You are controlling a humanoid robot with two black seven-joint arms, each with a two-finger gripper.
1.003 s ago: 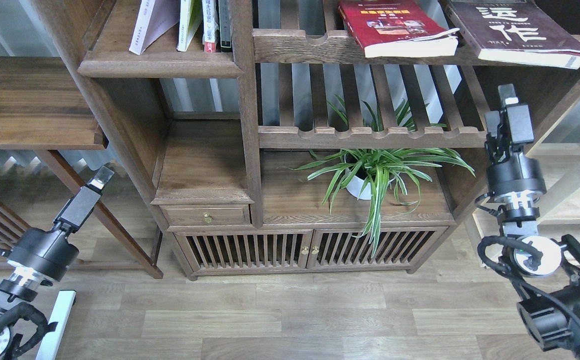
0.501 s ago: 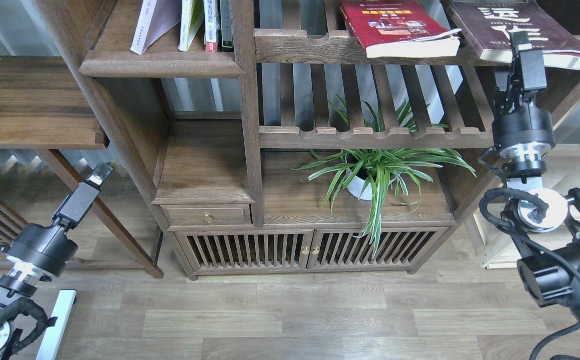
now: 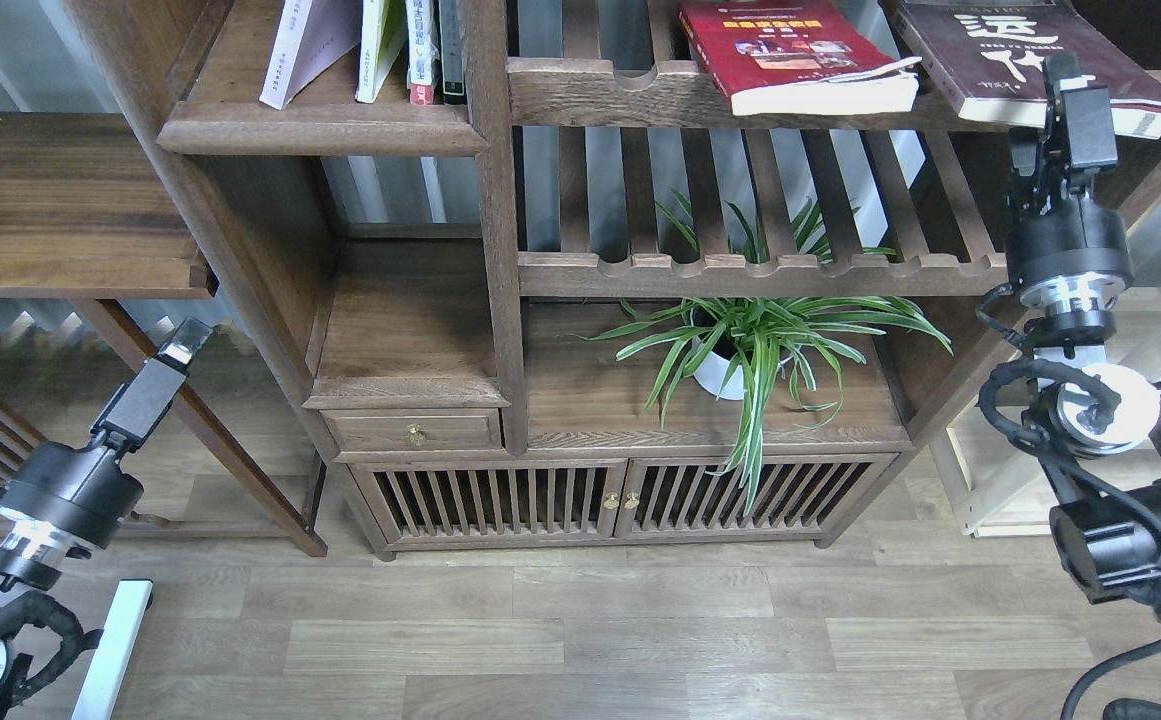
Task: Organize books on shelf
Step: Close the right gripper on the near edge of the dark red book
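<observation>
The right gripper point(image 3: 1068, 75) points up toward twelve o'clock, its tip overlapping the front edge of the maroon book point(image 3: 1020, 45) lying flat on the slatted rack point(image 3: 700, 95); whether it grips cannot be told. The red book point(image 3: 790, 50) lies at nine o'clock from it. The left gripper point(image 3: 183, 340) hangs low, state unclear. The upright paperbacks point(image 3: 380, 45) stand on the shelf point(image 3: 320, 130) far at nine o'clock.

Bookcase shelves and their loads.
Solid dark shelf point(image 3: 320, 128), upper left: several books point(image 3: 365, 48) standing, leaning. Top slatted rack point(image 3: 680, 95): red book point(image 3: 790, 55) and maroon book point(image 3: 1000, 50) lying flat, apart, overhanging the front rail. Lower board point(image 3: 590, 400): potted plant point(image 3: 740, 345).
</observation>
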